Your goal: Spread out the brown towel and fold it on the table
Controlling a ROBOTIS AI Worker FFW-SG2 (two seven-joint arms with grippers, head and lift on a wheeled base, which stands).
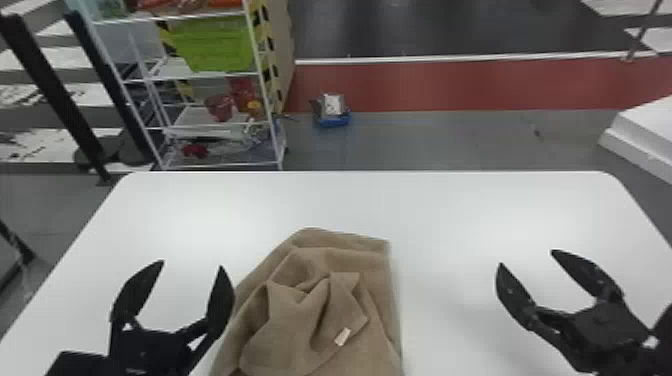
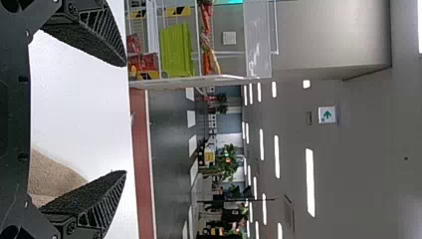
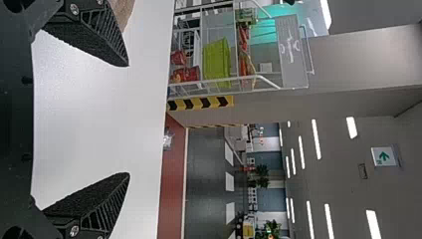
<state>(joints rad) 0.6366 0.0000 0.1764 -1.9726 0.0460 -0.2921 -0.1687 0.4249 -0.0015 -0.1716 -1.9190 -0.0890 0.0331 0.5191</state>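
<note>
Left pincer [image 1: 192, 264] gapes beside the brown towel [image 1: 300, 345] and its white label [image 1: 342, 336].

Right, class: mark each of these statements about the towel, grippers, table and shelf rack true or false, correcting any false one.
1. The brown towel lies rumpled on the table. True.
2. The left gripper and the right gripper stand open. True.
3. The right gripper holds the towel. False: it is empty, to the towel's right.
4. Nothing pale shows on the towel. False: a small pale label does.
5. A green bin sits on the shelf rack. True.
</note>
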